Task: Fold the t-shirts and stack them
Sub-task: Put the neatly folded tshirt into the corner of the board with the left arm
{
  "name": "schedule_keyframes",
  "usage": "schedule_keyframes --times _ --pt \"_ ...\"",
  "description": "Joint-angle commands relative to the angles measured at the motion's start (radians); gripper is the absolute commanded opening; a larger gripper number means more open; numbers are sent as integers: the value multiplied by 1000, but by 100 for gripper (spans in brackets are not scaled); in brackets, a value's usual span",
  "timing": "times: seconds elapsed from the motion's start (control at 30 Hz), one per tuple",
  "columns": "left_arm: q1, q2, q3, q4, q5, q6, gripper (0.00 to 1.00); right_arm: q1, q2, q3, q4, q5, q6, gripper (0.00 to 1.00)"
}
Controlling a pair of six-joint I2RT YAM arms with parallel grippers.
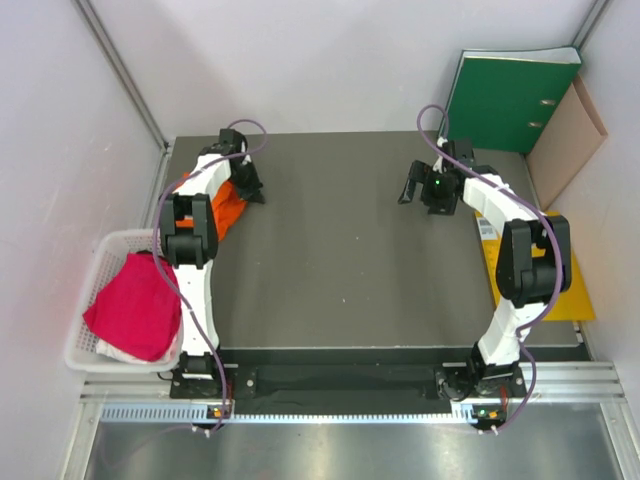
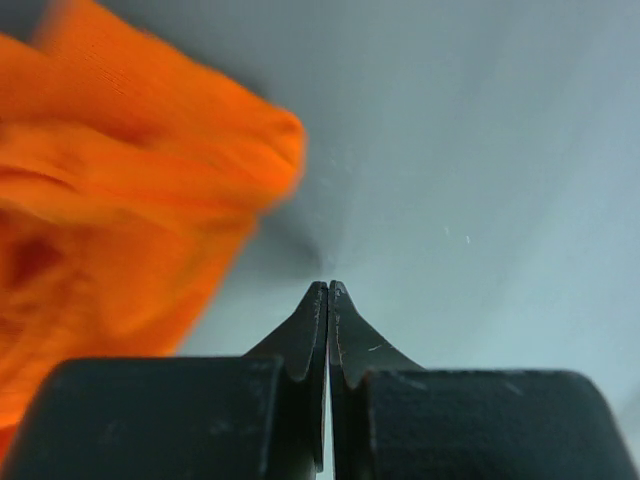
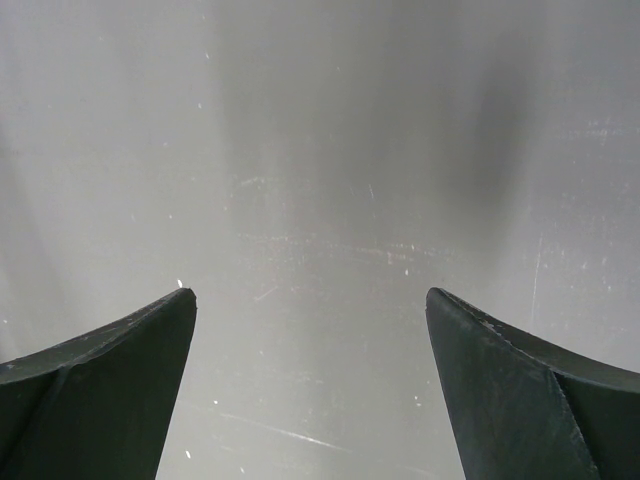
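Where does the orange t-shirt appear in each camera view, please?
Top external: the orange t-shirt lies far left on the table.
Left wrist: blurred, filling the upper left.
Right wrist: not in it.
Shared landmark: the left gripper, shut, just right of the shirt.

We're looking at two arms of one make. The left arm and the right arm both wear white shells over their long links, with chunky black housings at the joints. A thin purple cable runs along each one. On the right wrist we catch a small green light.

Up close, the left gripper shows matte black fingers tapering to fine points from blocky mounts. The right gripper has broad dark wedges, faintly dusty. Down at the right base there may be tiny indicator lamps, too small for us to call.
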State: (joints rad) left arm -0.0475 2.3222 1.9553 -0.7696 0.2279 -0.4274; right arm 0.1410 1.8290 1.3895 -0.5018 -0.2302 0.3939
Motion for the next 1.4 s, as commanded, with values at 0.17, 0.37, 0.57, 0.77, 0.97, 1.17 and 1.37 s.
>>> schedule_keyframes --times 0.17,0.37,0.57,0.77,0.97,1.17,1.37 --pt "103 26 93 13 -41 -22 0 5 -70 -18 -1 5 -12 98" --pt "221 39 85 38 -56 -40 0 5 -73 -15 -15 2 -15 98" --pt "293 80 140 21 -82 -4 0 5 -76 -18 -27 2 -24 98" --pt "343 109 174 1 -119 30 0 6 -77 -23 -32 3 -26 98" --pt "399 92 162 9 -112 29 0 6 -82 -30 -37 0 -24 98" --pt "387 -23 103 125 85 38 0 6 -85 -41 -27 0 -17 98" --pt "316 -210 30 202 194 16 40 12 -83 -30 -20 0 -10 99"
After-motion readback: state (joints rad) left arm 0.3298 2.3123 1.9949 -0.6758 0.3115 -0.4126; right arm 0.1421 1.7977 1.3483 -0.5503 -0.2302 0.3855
